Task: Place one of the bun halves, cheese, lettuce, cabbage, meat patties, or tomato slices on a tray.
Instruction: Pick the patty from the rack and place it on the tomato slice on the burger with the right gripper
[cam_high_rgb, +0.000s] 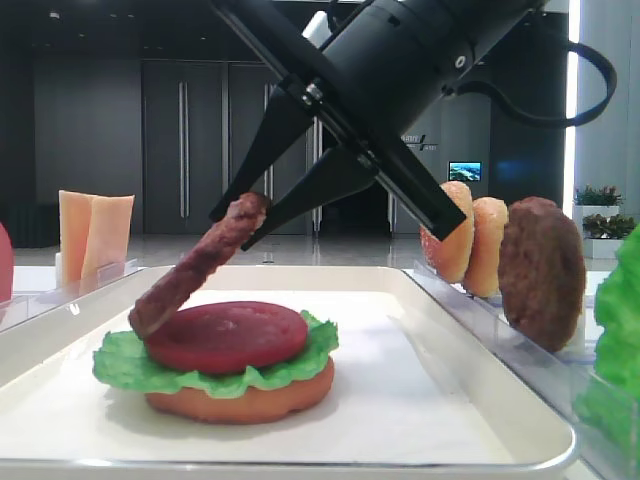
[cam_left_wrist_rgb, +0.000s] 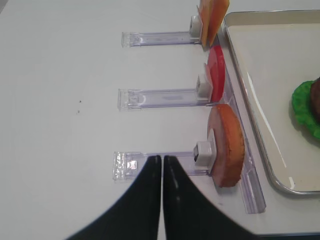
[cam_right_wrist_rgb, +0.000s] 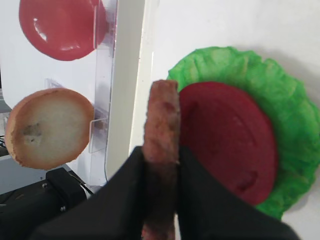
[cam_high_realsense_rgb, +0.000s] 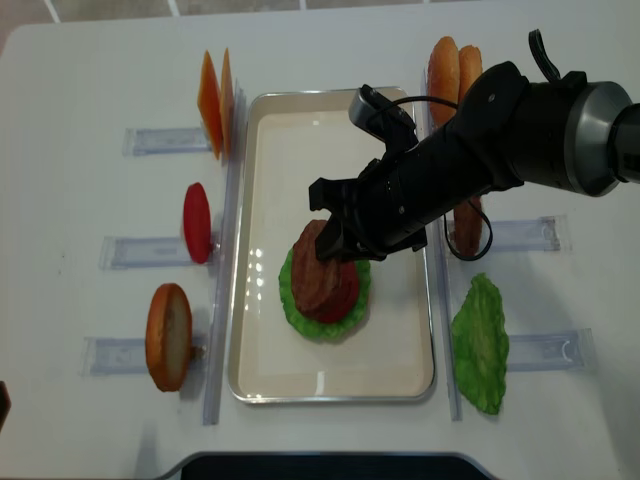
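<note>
On the cream tray a stack stands: a bun half at the bottom, then lettuce, then a tomato slice. My right gripper is shut on the upper rim of a brown meat patty. The patty hangs tilted, and its lower edge appears to touch the stack's left side. The right wrist view shows the patty edge-on between the black fingers, beside the tomato slice. My left gripper is shut and empty, left of the tray, out past the clear holders.
Clear holders line both long sides of the tray. On the left stand cheese slices, a tomato slice and a bun half. On the right are bun halves, another patty and a lettuce leaf.
</note>
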